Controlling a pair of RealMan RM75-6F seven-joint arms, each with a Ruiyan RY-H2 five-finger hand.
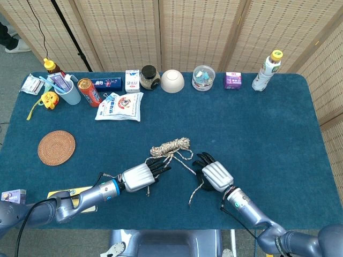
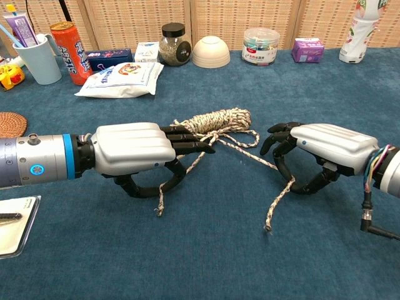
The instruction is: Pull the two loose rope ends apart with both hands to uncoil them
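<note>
Presently listed: braided rope coil [image 2: 217,120], mid-counter [image 2: 325,94], judged light, limp, grippy. Loose ends are curled around by the left robot hand [image 2: 140,156] and right robot hand [image 2: 319,153]; grip tightness cannot be told.

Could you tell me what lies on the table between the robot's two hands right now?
In the chest view, the rope strand crosses the cloth between left hand and right hand, running from the rope coil.

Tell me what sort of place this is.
Probably an indoor robot test setup, not a home: a blue cloth-covered table, woven folding screens behind it, and assorted groceries lined up like props, such as a red can.
</note>
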